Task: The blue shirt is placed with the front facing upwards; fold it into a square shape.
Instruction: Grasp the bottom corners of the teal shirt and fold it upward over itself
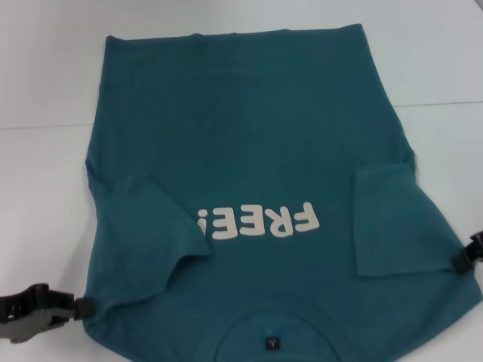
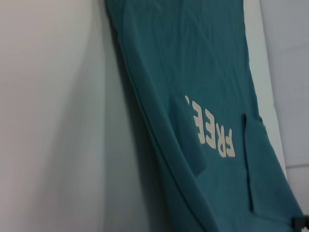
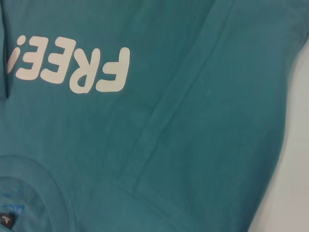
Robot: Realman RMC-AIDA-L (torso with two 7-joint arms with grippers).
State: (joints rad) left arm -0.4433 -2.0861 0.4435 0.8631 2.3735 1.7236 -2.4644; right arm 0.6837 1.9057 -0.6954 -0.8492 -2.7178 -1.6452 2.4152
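A plain, bare indoor workspace that looks like a lab or test bench, though the exact kind of room cannot be told. A smooth white table (image 1: 45,83) shows in every view, with a faint seam running across it. One teal shirt (image 1: 249,113) is spread flat on it, and black robot grippers sit at the left (image 1: 83,307) and right (image 1: 462,262) edges.
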